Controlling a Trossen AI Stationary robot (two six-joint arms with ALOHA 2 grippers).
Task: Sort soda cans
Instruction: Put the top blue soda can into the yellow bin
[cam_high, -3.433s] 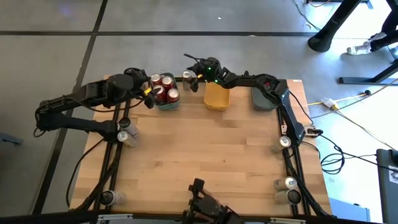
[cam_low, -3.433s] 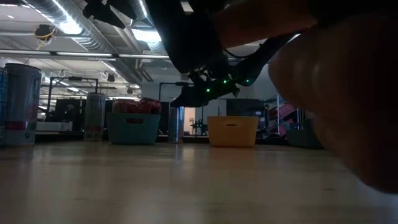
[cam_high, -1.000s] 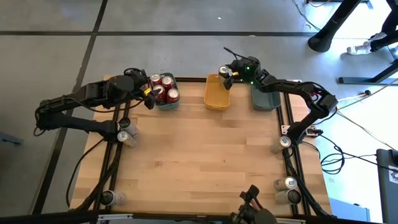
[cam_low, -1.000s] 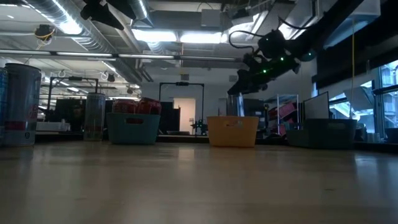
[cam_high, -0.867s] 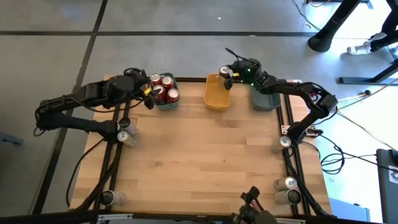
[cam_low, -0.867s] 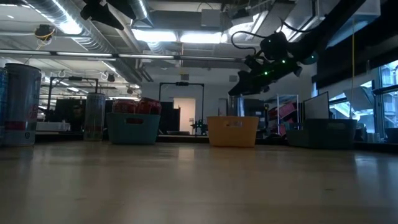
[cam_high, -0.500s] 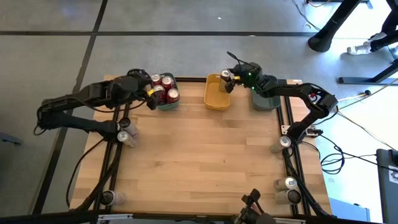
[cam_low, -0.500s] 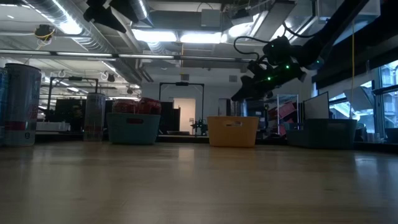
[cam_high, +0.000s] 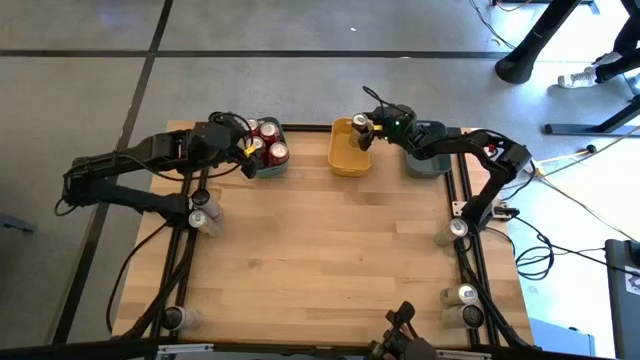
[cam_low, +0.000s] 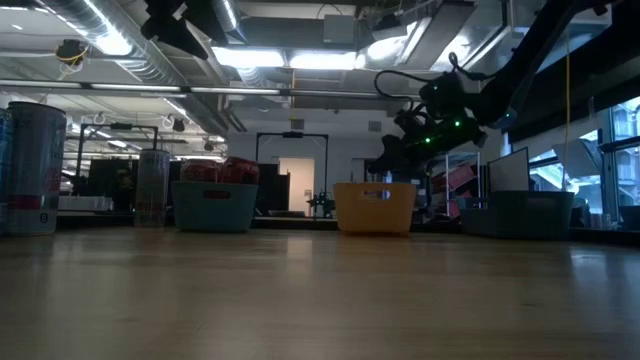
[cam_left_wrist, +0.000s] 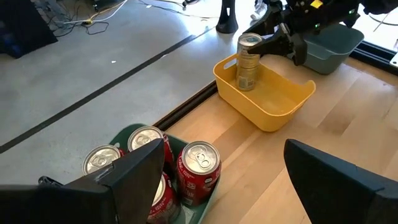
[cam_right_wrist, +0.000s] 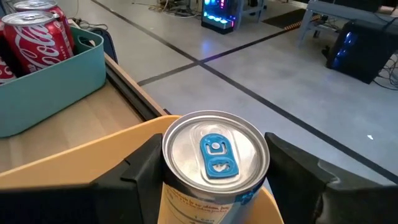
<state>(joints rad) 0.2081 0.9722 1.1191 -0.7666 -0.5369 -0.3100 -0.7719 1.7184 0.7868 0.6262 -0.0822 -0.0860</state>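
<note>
Gold can (cam_left_wrist: 249, 61): clamped in my right gripper (cam_high: 368, 132), low inside yellow tray (cam_high: 347, 158), far corner. Left gripper (cam_left_wrist: 221, 186): spread, beside teal tray (cam_high: 268, 168). Risk: early release tips can.

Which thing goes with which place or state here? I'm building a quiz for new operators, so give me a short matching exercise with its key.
Things:
1. gold can
2. red cans
3. grey-blue tray
4. left gripper

Places or states:
A. inside the teal tray
B. at the table's far right corner, beside the yellow tray
C. held in the jaws of the right gripper, over the yellow tray
D. open, at the teal tray's edge

Pairs: 1-C, 2-A, 3-B, 4-D
</note>
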